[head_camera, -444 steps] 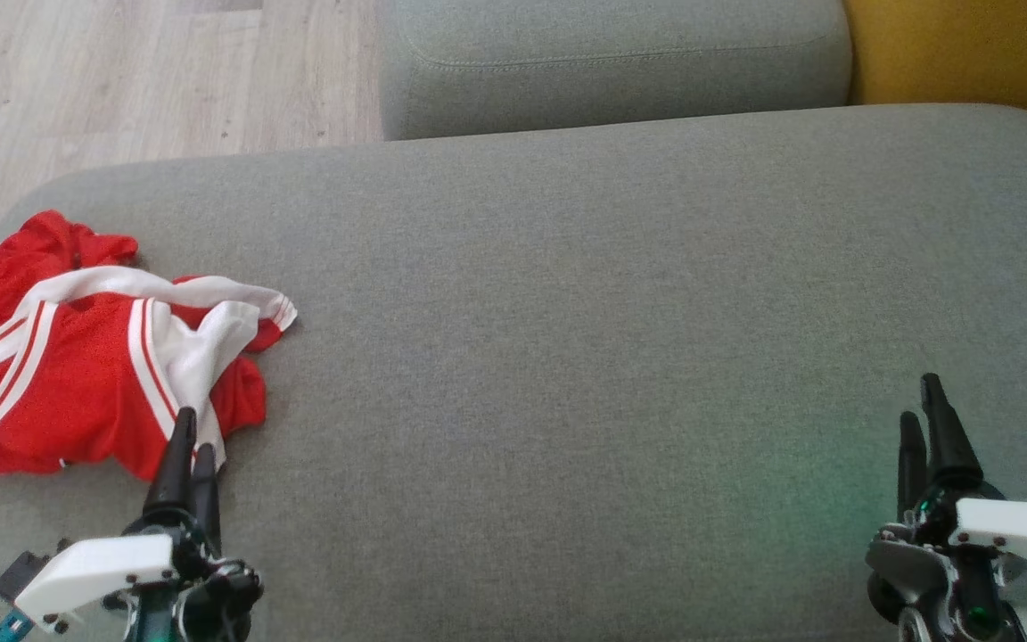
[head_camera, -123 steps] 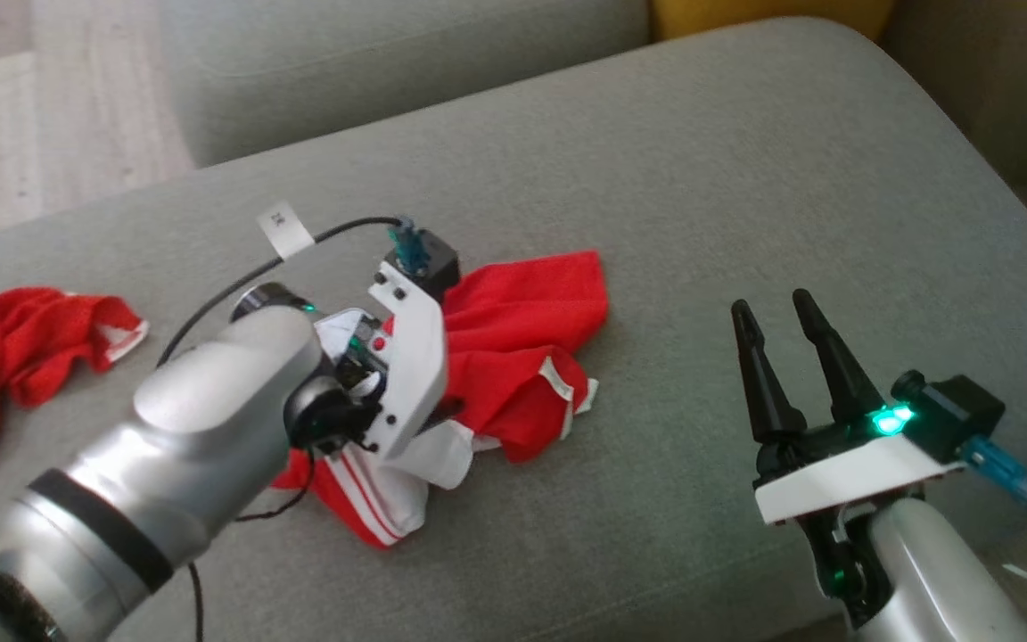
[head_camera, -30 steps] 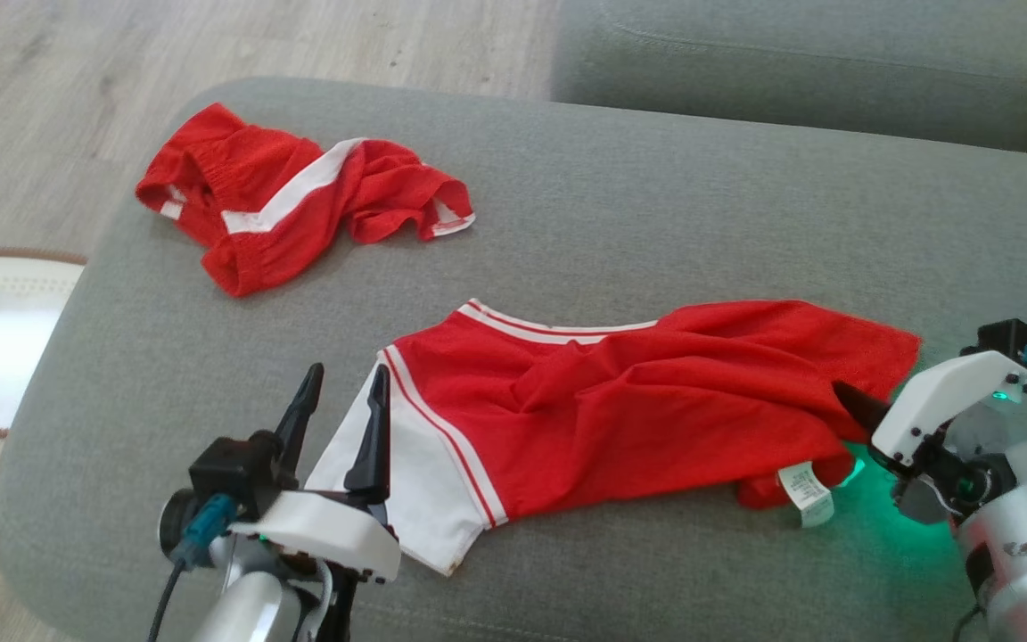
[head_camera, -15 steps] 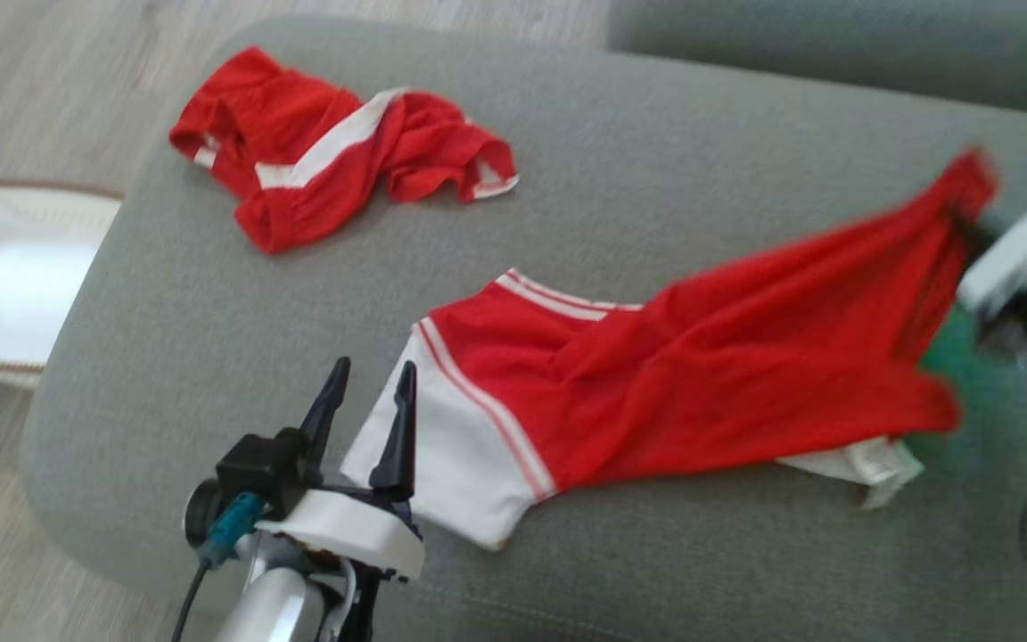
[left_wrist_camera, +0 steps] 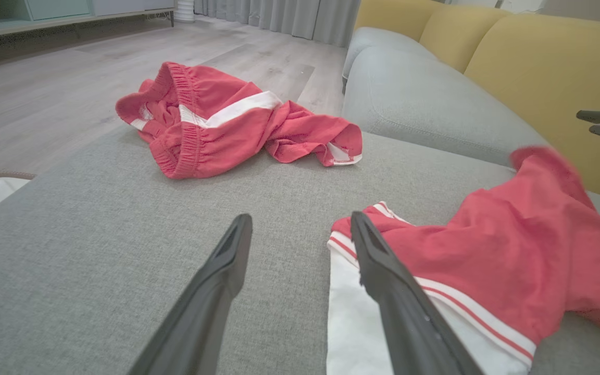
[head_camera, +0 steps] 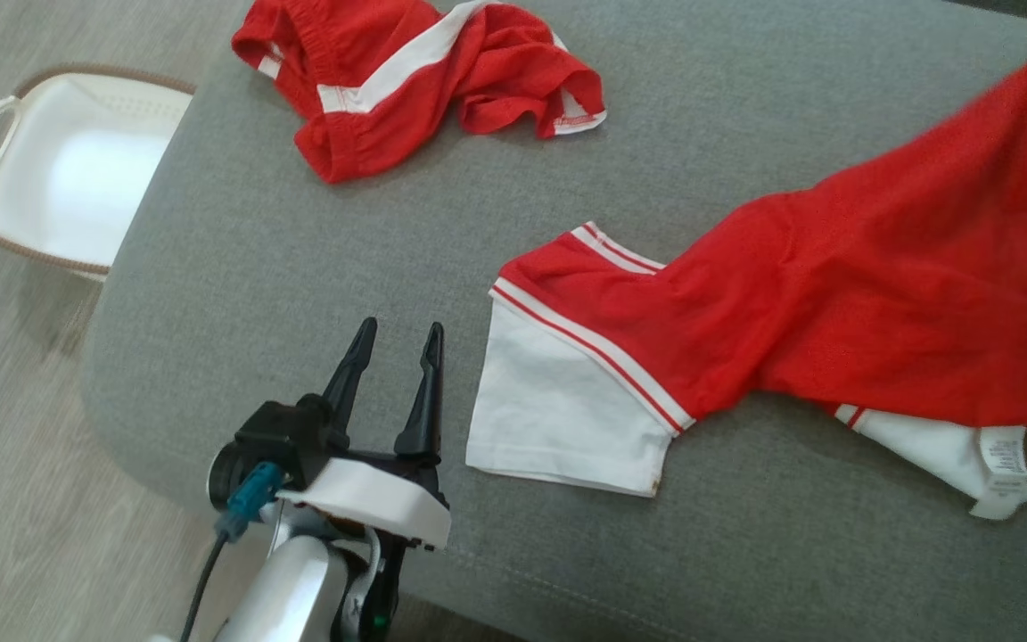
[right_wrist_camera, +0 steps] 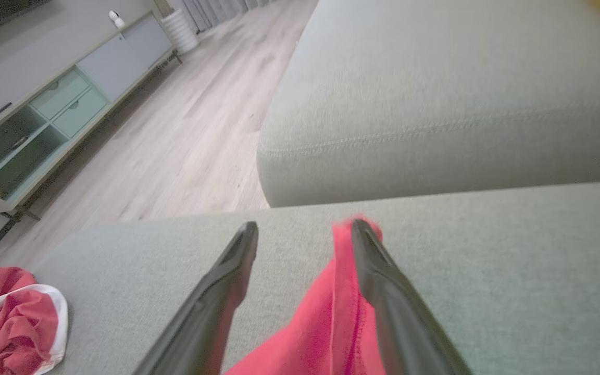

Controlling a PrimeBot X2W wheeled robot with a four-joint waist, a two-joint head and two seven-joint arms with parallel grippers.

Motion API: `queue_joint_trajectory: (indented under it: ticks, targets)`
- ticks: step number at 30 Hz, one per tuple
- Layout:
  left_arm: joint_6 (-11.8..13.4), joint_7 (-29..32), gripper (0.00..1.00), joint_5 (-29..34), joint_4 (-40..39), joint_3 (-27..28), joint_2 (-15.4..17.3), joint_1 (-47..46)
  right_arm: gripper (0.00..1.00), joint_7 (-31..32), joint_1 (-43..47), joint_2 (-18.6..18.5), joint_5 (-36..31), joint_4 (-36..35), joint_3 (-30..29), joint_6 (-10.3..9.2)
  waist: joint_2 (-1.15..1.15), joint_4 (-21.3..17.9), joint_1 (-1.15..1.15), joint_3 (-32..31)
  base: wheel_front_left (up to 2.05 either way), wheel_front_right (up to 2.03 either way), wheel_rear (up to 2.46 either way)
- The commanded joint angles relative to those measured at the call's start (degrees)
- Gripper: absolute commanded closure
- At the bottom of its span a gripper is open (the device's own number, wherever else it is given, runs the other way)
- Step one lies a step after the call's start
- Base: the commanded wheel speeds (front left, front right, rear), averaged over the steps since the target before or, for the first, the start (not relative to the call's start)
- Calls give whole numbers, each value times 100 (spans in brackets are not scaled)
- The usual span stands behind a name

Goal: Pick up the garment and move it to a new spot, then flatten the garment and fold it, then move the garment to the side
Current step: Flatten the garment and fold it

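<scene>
The garment (head_camera: 879, 294) is a red shirt with white, red-striped sleeves, lying across the grey sofa seat (head_camera: 299, 267). Its right end rises blurred toward the upper right. My left gripper (head_camera: 398, 330) stands open just left of the white sleeve (head_camera: 558, 419), not touching it; in the left wrist view the left gripper (left_wrist_camera: 300, 224) has the sleeve beside its right finger. My right gripper (right_wrist_camera: 305, 226) has its jaws apart, with the garment's red edge (right_wrist_camera: 326, 312) lying against the right finger. The left wrist view shows the right gripper (left_wrist_camera: 585, 121) just above the garment's raised tip (left_wrist_camera: 534, 156).
Crumpled red shorts (head_camera: 406, 71) with a white stripe lie at the seat's far left corner. A white basket (head_camera: 77, 169) stands on the wooden floor left of the sofa. A second grey cushion (right_wrist_camera: 435, 104) and yellow backrests (left_wrist_camera: 539, 62) lie beyond.
The head camera has shifted. The right gripper closed on the garment's right end, drew it up and to the right, and now has its jaws apart again. The left gripper stays open.
</scene>
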Motion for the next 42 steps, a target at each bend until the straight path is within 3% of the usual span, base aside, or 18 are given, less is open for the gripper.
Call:
queue_joint_trajectory:
  ticks: [1, 9, 16, 26, 33, 42]
  targets:
    - [29, -45, 0, -10, -169, 191, 8, -170, 0, -289, -45, -28, -53, -136, 130, 44, 0, -83, -2, -100, 0, 0, 0]
    - [-16, -45, 0, 124, -113, 434, 7, -65, 0, -1623, 762, 175, 86, -535, 563, 44, 0, -760, -2, -687, 0, 0, 0]
    - [-116, -45, 0, 203, -125, 554, 7, 83, 0, -1341, 1866, 204, 408, -695, 752, 44, 0, -1233, -2, -1153, 0, 0, 0]
    - [-158, -45, 0, 259, -206, 705, 6, 340, 0, -1207, 3432, 385, 843, -1461, 781, 44, 0, -1455, -2, -1399, 0, 0, 0]
    - [-214, -45, 0, 267, -153, 698, 6, 280, 0, -1005, 3397, 528, 845, -1587, 819, 44, 0, -1428, -2, -1372, 0, 0, 0]
    - [-194, -45, 0, 271, -104, 658, 6, 211, 0, -534, 2956, 722, 874, -995, 766, 44, 0, -1203, -2, -1159, 0, 0, 0]
